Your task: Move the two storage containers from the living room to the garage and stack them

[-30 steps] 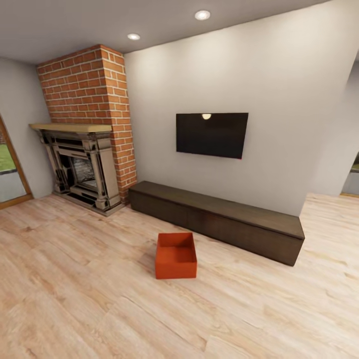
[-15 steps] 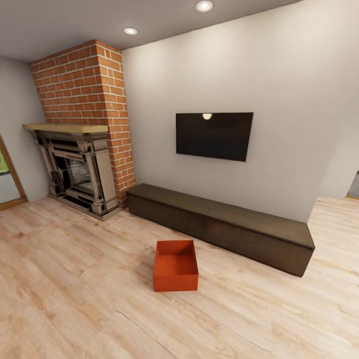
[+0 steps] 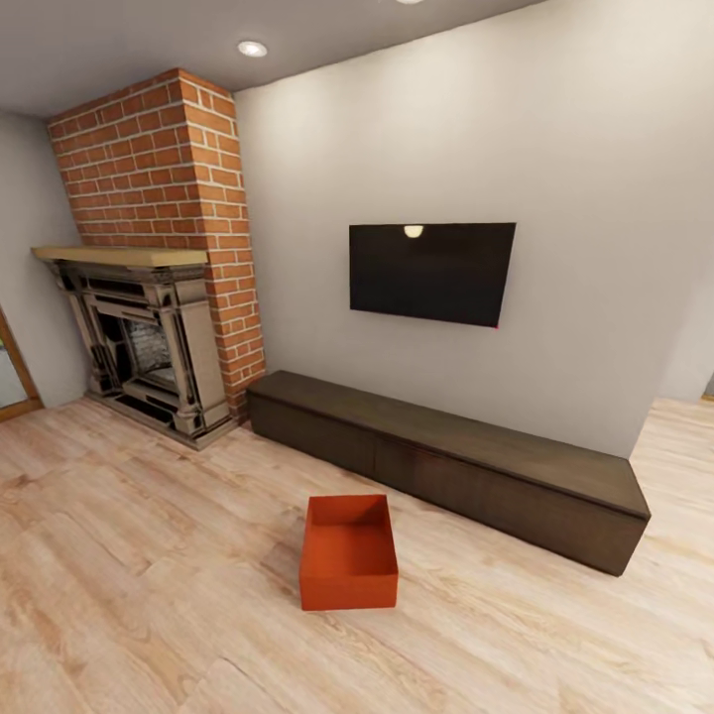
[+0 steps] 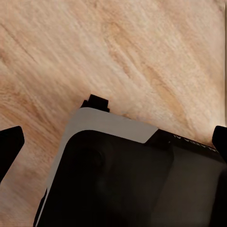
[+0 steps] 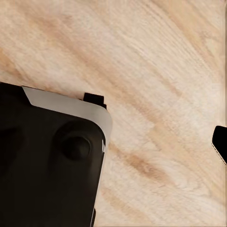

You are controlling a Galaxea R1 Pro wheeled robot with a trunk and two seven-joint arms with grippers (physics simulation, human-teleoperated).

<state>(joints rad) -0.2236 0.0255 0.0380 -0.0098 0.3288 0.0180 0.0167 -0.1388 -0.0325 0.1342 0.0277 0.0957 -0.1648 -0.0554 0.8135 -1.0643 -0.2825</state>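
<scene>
On the light wood plank floor (image 3: 139, 555) of the living room, one orange-red storage container (image 3: 348, 552) sat upright and lidless, its open top showing an empty inside, just in front of the low dark TV bench (image 3: 446, 464) but not touching it. That bench ran along the foot of a white wall (image 3: 555, 149), and a black television (image 3: 431, 272) hung on the wall above it, with a small ceiling light reflected near its top edge. To the left of the bench stood a red brick chimney breast (image 3: 159, 169) with an ornate stone fireplace (image 3: 139, 342) under a pale wooden mantel, and a recessed ceiling light (image 3: 252, 48) glowed overhead. From the left wrist camera, the two dark fingertips (image 4: 9, 146) of the left gripper (image 4: 116, 144) stood far apart at opposite sides of the picture, spread wide with nothing between them but the robot's own dark and grey body (image 4: 118, 175) and the planks below. From the right wrist camera only one dark fingertip (image 5: 220, 142) was in sight beside the robot's body, so I could not tell how that gripper stood.
</scene>
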